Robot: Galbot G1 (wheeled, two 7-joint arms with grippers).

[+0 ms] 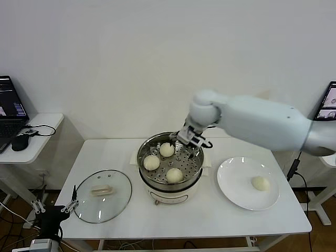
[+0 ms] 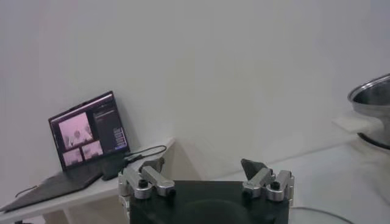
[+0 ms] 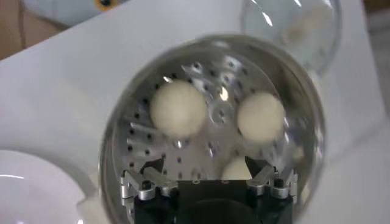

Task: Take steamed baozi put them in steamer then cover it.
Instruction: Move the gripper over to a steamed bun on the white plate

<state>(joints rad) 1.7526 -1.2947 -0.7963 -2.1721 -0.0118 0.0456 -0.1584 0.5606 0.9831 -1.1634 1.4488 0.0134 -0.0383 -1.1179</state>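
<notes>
We are watching the right gripper (image 1: 192,137) hovering over the far rim of the round shiny stainless-steel steamer (image 1: 143,149), its jaws spread wide with nothing between them; the right wrist view is showing the same open gripper (image 3: 205,173) looking straight down onto the perforated steaming tray (image 3: 210,131). Three small, smooth, cream-white steamed baozi (image 1: 167,149) are sitting on that tray, apart from one another, one of them right under the jaws. A fourth baozi (image 1: 260,183) is lying alone on the flat white round plate (image 1: 231,189) to the right of the steamer, so we are judging that one more transfer remains before covering. The round clear glass cover (image 1: 121,202) with its cream-coloured bar handle (image 1: 101,190) is resting flat on the white table (image 1: 199,220), left of the steamer. The left gripper (image 1: 54,207) is waiting raised at the table's near-left corner, also spread wide and empty. Here is what we are worrying about: as the right arm is lifting away, an open finger could be catching the steamer's rim or nudging the bun beneath it, rolling it into its neighbours. The last baozi is smooth and round, so a squeeze off its centre could be sending it skidding across the slick plate. And the free tray space is looking ample, but a careless drop may be stacking buns and leaving the cover unable to seat.
</notes>
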